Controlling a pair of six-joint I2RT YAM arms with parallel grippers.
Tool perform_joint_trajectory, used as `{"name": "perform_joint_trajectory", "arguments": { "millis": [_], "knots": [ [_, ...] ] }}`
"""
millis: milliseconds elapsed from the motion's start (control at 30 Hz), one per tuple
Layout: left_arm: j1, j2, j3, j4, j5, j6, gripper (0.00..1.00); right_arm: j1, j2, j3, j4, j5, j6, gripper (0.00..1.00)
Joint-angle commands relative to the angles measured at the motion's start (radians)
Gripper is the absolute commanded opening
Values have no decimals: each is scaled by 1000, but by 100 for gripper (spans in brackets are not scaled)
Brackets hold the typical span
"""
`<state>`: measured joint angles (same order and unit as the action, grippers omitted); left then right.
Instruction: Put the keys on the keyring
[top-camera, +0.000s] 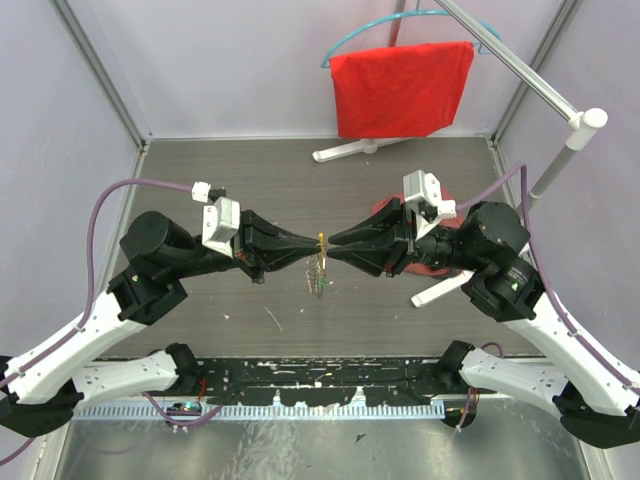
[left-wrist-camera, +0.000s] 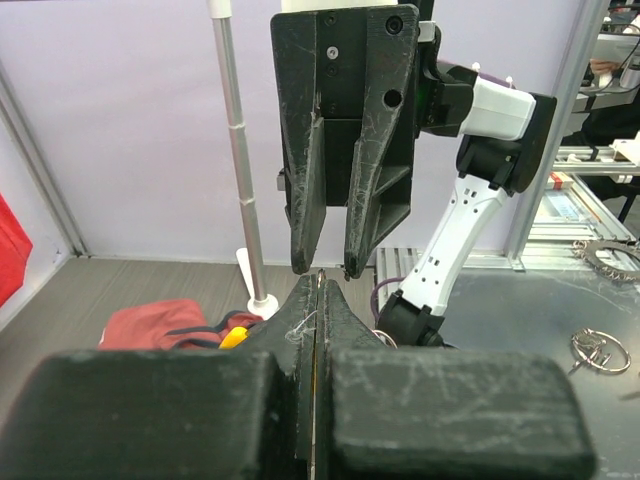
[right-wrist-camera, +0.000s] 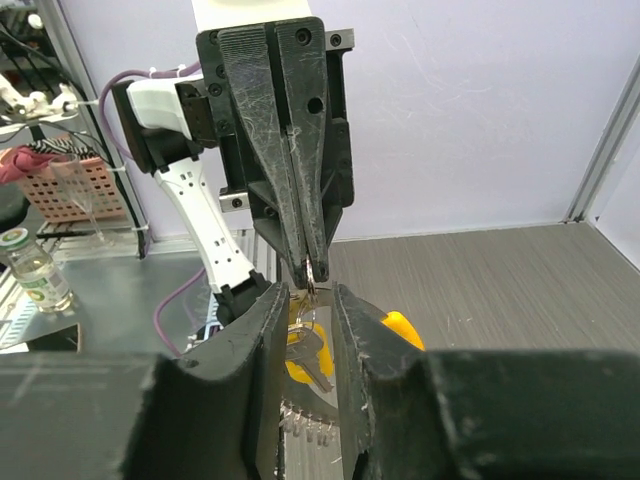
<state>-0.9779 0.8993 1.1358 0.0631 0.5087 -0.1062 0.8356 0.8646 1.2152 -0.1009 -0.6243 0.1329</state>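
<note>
My left gripper (top-camera: 312, 243) and right gripper (top-camera: 331, 243) meet tip to tip above the table's middle. The left gripper (left-wrist-camera: 320, 278) is shut on a thin metal piece; a gold edge shows between its fingers. In the right wrist view a small ring (right-wrist-camera: 314, 272) sticks out of the left gripper's tips. The keyring (top-camera: 320, 276) hangs from it, with its yellow curved section (right-wrist-camera: 300, 352), a silver key (right-wrist-camera: 316, 352) and a chain-like part (right-wrist-camera: 310, 425). The right gripper (right-wrist-camera: 310, 295) is open, its fingers either side of the ring. A small green piece shows low on it in the top view.
A red cloth (top-camera: 400, 88) hangs on a teal hanger on a white stand (top-camera: 560, 160) at the back right. A red pouch (left-wrist-camera: 150, 322) lies under the right arm. Loose metal rings (left-wrist-camera: 600, 350) lie on the steel bench beyond the table.
</note>
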Motion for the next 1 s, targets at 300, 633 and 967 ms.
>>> {"name": "perform_joint_trajectory", "arguments": {
  "millis": [300, 633, 967],
  "knots": [
    [-4, -4, 16, 57, 16, -5, 0, 1, 27, 11, 38, -55, -9, 26],
    [-3, 0, 16, 51, 24, -5, 0, 0, 33, 15, 41, -64, -10, 1],
    [-3, -5, 54, -73, 62, 36, 39, 1, 30, 89, -117, -26, -70, 1]
  ]
}}
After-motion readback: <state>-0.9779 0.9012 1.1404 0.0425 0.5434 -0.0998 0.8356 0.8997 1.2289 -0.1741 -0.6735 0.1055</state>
